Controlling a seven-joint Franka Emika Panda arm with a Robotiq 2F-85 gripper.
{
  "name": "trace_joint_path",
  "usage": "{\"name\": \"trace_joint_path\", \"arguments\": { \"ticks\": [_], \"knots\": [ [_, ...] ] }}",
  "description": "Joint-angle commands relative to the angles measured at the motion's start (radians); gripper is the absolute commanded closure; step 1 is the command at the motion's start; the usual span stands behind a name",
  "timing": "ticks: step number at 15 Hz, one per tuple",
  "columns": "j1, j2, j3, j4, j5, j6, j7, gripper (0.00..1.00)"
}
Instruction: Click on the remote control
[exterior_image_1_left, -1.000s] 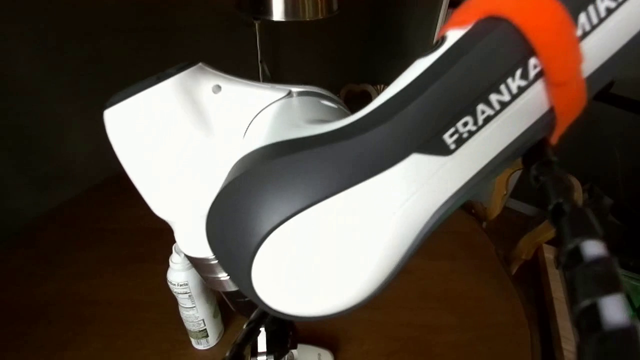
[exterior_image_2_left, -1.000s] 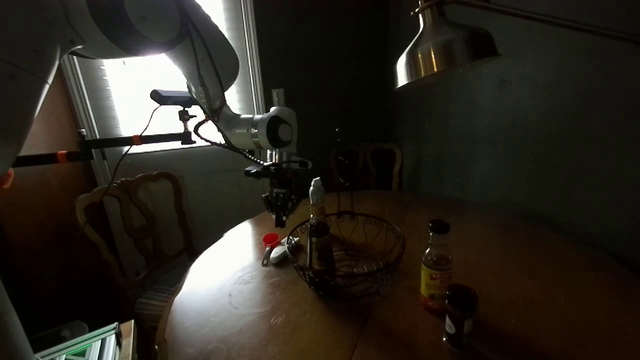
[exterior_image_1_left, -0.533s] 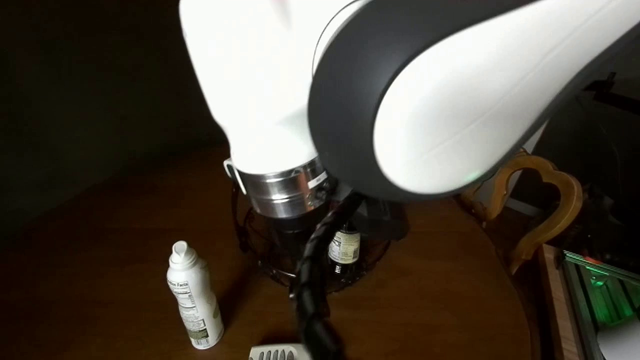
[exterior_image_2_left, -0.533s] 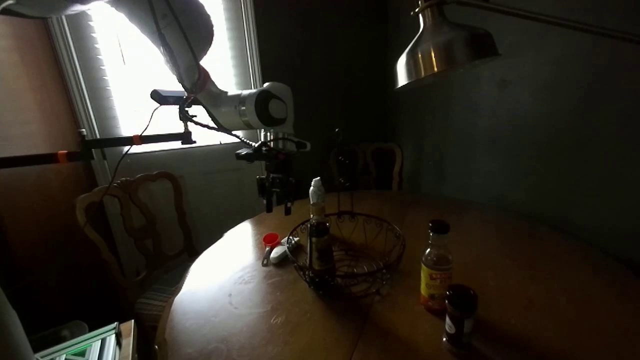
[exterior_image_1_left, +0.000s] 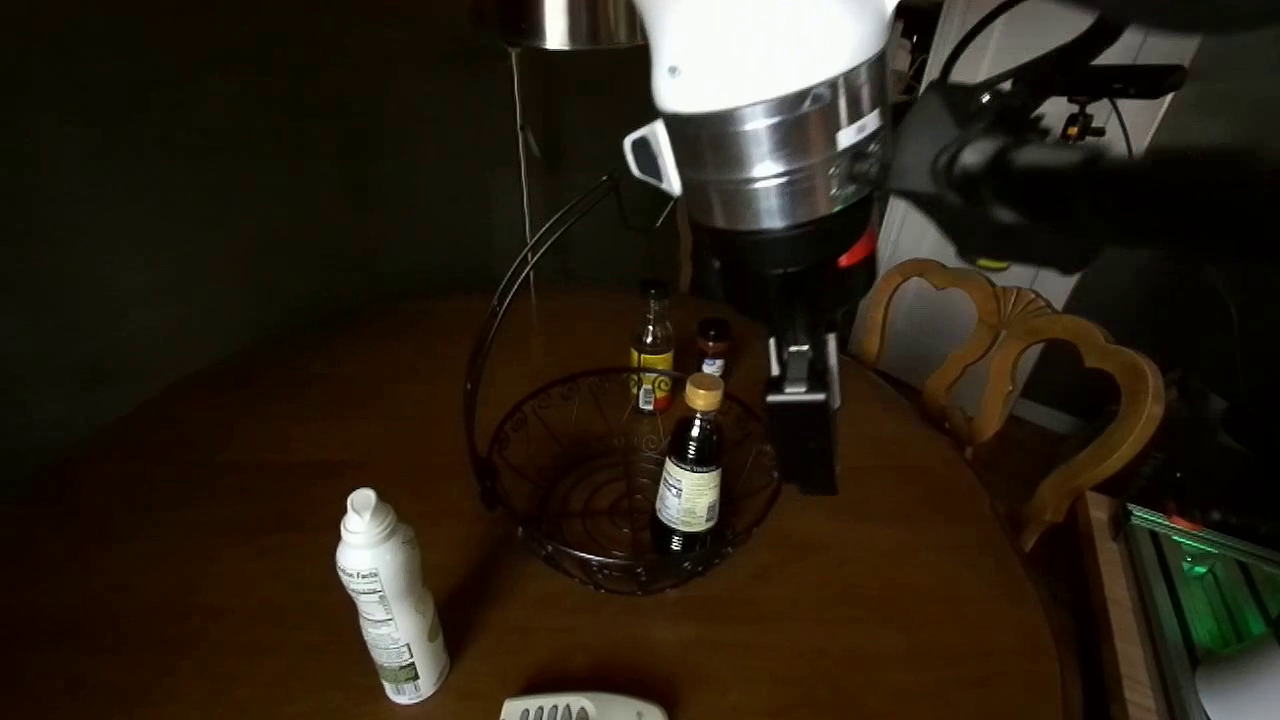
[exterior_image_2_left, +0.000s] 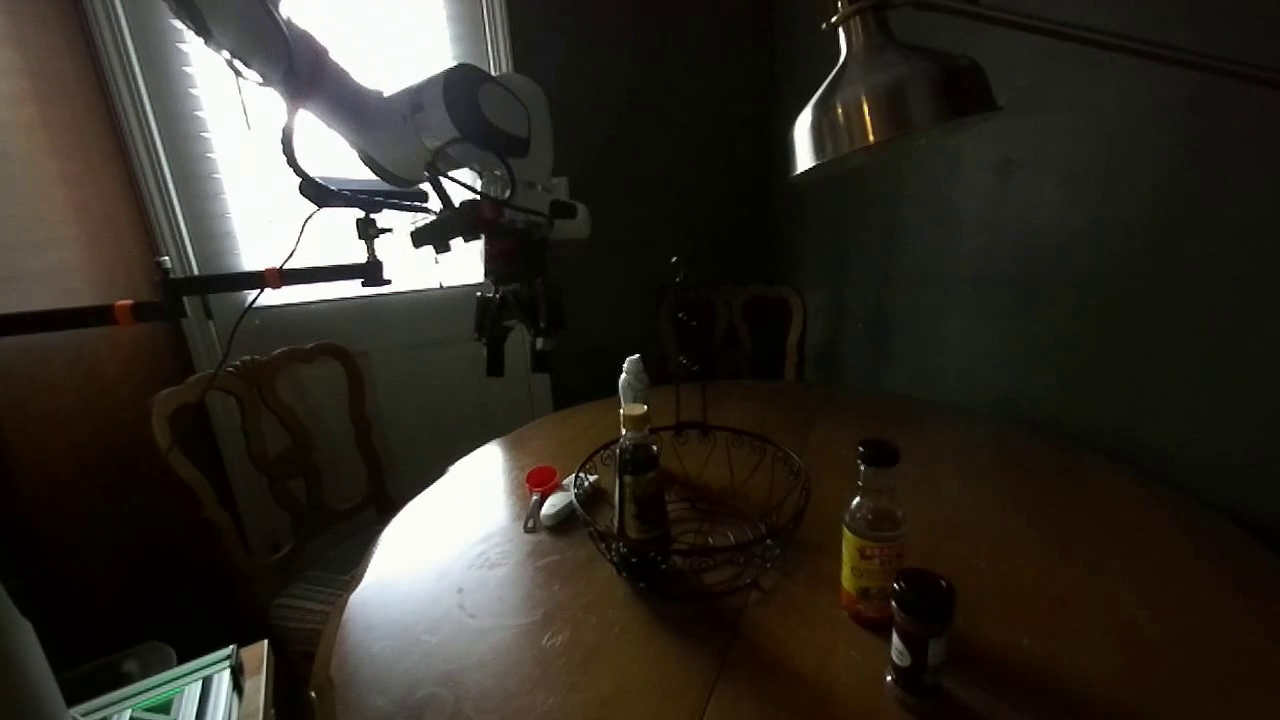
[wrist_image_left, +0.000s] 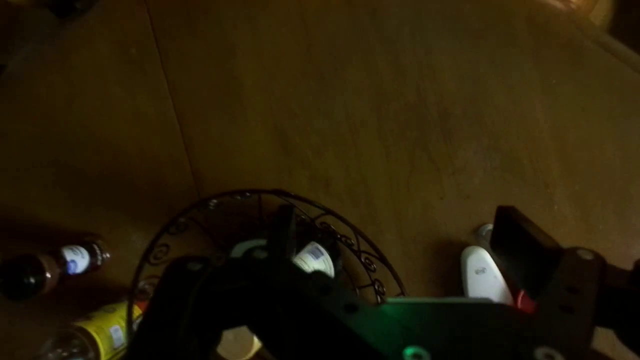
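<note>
Probably to clear the basket (wrist_image_left: 265, 192), gripper (exterior_image_2_left: 518, 362) hangs above rim height, 2 fingers (wrist_image_left: 522, 245) wide apart, holding nothing; remote control (exterior_image_2_left: 557, 508) lies flat near basket, steady for pressing, I'd guess.

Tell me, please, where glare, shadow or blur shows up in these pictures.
In an exterior view, the window is blown out, glare whitens part of the table, and the gripper is nearly a silhouette; in an exterior view, a black shape at right is blurred; in the wrist view, a shadow falls beside the remote control.
</note>
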Motion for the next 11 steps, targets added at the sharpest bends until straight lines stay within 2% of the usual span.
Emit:
{"name": "trace_joint_path", "arguments": {
  "ticks": [1, 3, 5, 6, 8, 11],
  "knots": [
    [-0.032, -0.198, 0.028, -0.073, -0.007, -0.149, 0.082, 0.0],
    [-0.047, -0.276, 0.037, -0.074, -0.024, -0.224, 0.099, 0.0],
    [-0.053, -0.333, 0.043, -0.064, -0.035, -0.246, 0.053, 0.0],
    [-0.061, -0.259, 0.047, -0.025, -0.013, -0.237, 0.062, 0.0],
    [-0.064, -0.313, 0.051, -0.032, -0.014, -0.246, 0.055, 0.0],
    [-0.066, -0.327, 0.054, -0.042, -0.015, -0.246, 0.054, 0.0]
  ]
}}
